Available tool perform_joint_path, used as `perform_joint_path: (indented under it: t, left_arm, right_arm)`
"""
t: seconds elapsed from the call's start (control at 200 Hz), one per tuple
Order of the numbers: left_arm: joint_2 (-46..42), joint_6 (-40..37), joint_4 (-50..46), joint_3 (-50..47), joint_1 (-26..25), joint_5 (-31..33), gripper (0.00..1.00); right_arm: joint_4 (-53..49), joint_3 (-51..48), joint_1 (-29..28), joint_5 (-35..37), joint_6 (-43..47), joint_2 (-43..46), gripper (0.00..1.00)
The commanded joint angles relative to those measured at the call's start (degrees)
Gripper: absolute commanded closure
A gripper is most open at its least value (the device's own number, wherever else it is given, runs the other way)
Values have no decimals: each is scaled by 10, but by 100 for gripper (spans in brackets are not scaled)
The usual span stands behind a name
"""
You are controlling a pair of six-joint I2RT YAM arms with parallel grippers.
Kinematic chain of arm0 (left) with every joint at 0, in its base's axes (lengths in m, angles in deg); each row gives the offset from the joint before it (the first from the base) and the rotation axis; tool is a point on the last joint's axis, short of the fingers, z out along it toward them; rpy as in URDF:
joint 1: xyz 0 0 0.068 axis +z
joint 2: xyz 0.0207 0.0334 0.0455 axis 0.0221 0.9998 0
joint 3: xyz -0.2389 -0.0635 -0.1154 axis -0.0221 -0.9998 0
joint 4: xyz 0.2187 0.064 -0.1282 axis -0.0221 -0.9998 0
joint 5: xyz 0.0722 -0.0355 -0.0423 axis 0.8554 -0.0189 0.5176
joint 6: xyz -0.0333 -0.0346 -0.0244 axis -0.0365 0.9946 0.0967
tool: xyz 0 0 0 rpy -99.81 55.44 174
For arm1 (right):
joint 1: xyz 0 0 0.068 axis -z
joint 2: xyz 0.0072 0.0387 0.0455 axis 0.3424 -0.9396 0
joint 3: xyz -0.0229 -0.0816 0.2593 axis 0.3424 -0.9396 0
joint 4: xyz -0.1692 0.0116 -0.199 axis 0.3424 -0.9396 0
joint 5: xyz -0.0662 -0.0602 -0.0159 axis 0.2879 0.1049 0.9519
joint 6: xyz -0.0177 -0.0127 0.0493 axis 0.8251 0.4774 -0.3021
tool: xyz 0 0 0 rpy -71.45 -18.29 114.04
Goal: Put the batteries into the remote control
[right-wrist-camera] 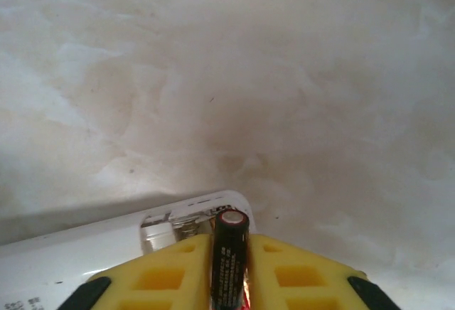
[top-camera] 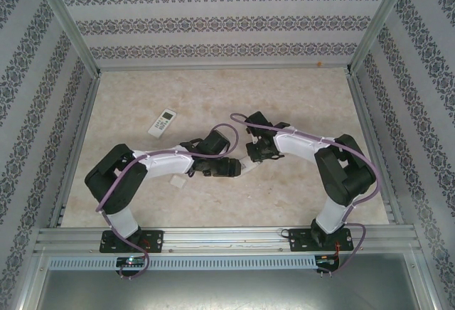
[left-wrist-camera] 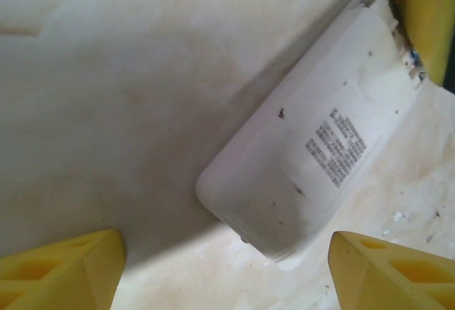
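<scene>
The dark battery [right-wrist-camera: 229, 253] is clamped lengthwise between my right fingers [right-wrist-camera: 178, 271], which are closed snug on its sides. Its tip hangs just over the open bay at the end of the remote [right-wrist-camera: 85, 253]. That remote lies back-up on the bench [right-wrist-camera: 249, 75], label showing and cover off. My left fingers [left-wrist-camera: 64, 267] are spread wide and hold nothing, flanking the remote's rounded end without touching it. A small white piece [top-camera: 178, 181], perhaps the cover, lies by my left arm, and a second remote [top-camera: 162, 122] sits well apart. I judge this cell not yet seated. Whether any cell already sits inside I cannot tell.
</scene>
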Motion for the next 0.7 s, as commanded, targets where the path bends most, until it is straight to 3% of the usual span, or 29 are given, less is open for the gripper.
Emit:
perform_joint_path:
  t: [0.0,0.37,0.694]
  left_arm:
    - [23,-1,-21,15,-10,24,23]
    - [50,-48,-70,36,6,97,24]
    - [38,-73,-37,23,28,55,26]
  right_arm:
    - [2,5,-5,-1,-14,-16,83]
    - [-30,-19,-14,-4,-85,33,85]
    - [-51,-9,-15,1,-93,42,85]
